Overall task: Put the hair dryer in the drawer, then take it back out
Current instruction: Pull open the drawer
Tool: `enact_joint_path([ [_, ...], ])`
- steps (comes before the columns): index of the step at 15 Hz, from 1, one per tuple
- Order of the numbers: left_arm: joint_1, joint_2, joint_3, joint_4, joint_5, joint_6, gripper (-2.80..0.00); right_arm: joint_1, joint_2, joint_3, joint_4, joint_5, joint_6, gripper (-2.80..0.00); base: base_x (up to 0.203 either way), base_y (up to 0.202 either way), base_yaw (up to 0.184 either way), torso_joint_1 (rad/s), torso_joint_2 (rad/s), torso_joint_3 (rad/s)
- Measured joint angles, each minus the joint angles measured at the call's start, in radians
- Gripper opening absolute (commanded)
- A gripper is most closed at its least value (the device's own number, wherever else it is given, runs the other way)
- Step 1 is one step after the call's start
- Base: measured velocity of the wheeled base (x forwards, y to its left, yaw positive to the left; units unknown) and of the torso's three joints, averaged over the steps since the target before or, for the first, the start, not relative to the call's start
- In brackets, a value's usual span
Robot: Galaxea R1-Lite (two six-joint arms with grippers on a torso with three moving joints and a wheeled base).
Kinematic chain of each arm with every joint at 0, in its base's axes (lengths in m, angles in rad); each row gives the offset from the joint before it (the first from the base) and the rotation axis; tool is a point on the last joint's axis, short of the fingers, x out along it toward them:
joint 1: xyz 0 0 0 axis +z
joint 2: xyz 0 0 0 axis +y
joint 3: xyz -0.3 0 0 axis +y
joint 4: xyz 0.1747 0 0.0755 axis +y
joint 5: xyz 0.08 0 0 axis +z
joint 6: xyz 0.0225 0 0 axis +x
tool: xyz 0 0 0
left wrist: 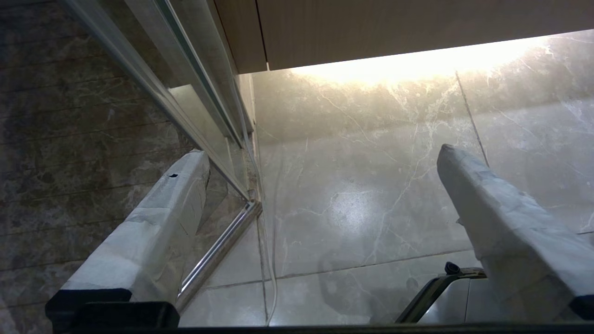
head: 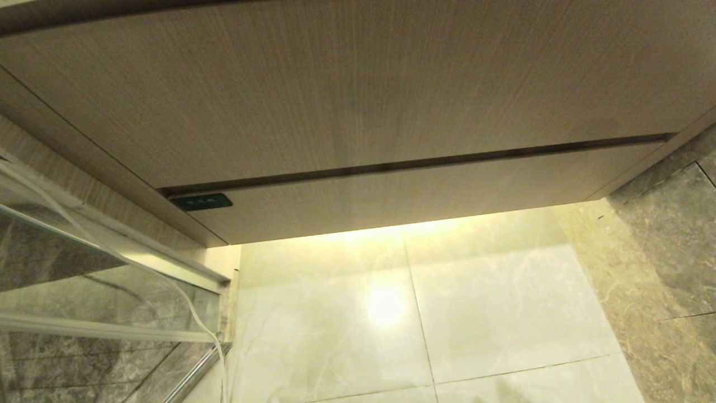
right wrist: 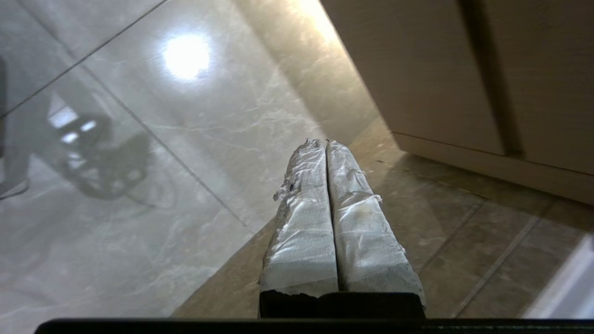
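A: Head view, bathroom vanity: the drawer (head: pixel 425 196) sits fully shut beneath the taller wood-grain panel (head: pixel 335 89), with only a dark seam between them. Why is neither arm on it?

B: Neither arm shows in the head view at all. The right claw (right wrist: pixel 326 144) hangs low over the floor (right wrist: pixel 195 139), near the cabinet's bottom corner, its taped fingers (right wrist: pixel 306 195) pressed flat together and holding nothing. With no handle on that flat front, my guess is it is pinched narrow so a tip can hook into the seam or under the lower edge and pull.

A: And the left?

B: The left claw (left wrist: pixel 320 153) is parked beside the glass shower partition (left wrist: pixel 195 93), spread wide over the tiles and empty; it looks idle.

A: Where is the hair dryer?

B: Not in any view. It is in neither claw, and with the drawer closed nothing shows whether it lies inside or somewhere out of frame.

A: Any writing?

B: One small dark label (head: pixel 201 201) sits at the drawer front's upper left corner. It carries pale marks, too small to read.
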Motion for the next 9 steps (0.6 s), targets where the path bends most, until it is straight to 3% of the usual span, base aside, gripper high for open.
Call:
enact_joint_path([
  [8,0.0,0.0,0.0,0.0,0.0,0.0,0.0,0.0,-0.098,0.004,0.001,0.002,0.0,-2.8,0.0,0.0,0.0,0.0,0.0,0.0],
  [9,0.0,0.0,0.0,0.0,0.0,0.0,0.0,0.0,-0.106,0.004,0.002,0.002,0.0,0.0,0.0,0.0,0.0,0.0,0.0,0.0],
])
